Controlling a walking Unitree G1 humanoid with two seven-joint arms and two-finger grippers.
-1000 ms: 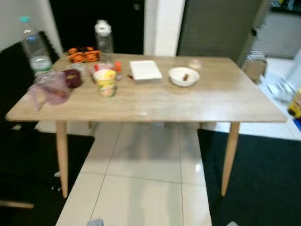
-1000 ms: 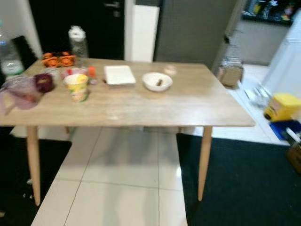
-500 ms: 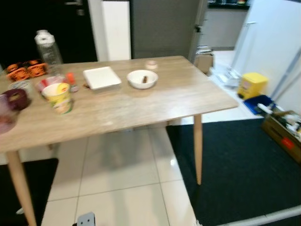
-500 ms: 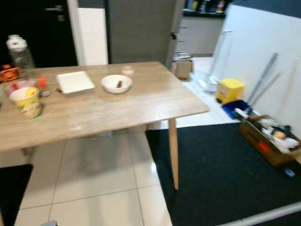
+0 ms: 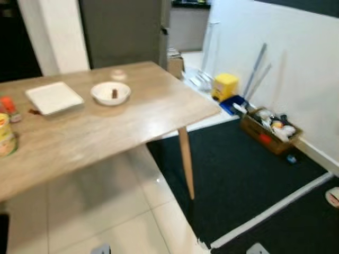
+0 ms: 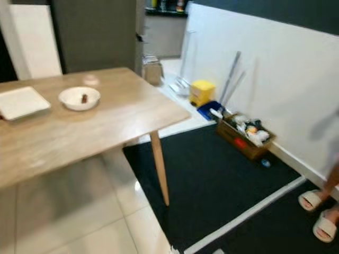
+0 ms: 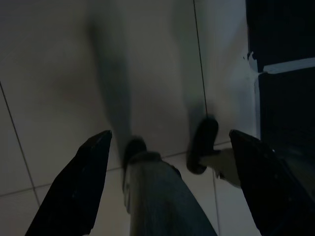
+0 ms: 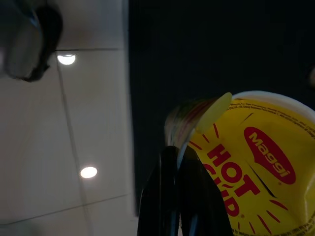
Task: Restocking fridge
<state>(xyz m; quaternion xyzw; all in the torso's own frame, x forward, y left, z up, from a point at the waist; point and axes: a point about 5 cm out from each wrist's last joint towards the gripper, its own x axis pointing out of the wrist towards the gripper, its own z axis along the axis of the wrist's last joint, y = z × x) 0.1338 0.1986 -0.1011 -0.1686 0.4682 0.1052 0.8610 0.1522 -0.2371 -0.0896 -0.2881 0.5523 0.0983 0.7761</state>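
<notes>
A yellow Maggi Hot Cup noodle cup [image 8: 256, 167] hangs in my right gripper [image 8: 177, 152], whose fingers are shut on the cup's rim by its lifted lid tab, above the edge between pale tiles and dark carpet. My left gripper [image 7: 170, 135] hangs open over the tiled floor with nothing between its fingers [image 7: 83, 187]; my own leg and feet show below it. On the wooden table [image 5: 132, 127] stand a white bowl [image 5: 110, 93], a white square plate [image 5: 54, 97] and, at the far left, a second yellow cup [image 5: 5, 138].
A tall grey panel [image 5: 122, 32] stands behind the table. Dark carpet [image 5: 238, 174] lies to the right. Along the white wall [image 6: 254, 69] sit a yellow box [image 5: 224, 85] and a cardboard box [image 5: 269, 130] of clutter. A person's sandalled feet [image 6: 318, 211] stand at far right.
The camera has swung to the right: the table has slid to the left of the picture, the bottles and oranges have left it, and the white wall, boxes and feet have come in.
</notes>
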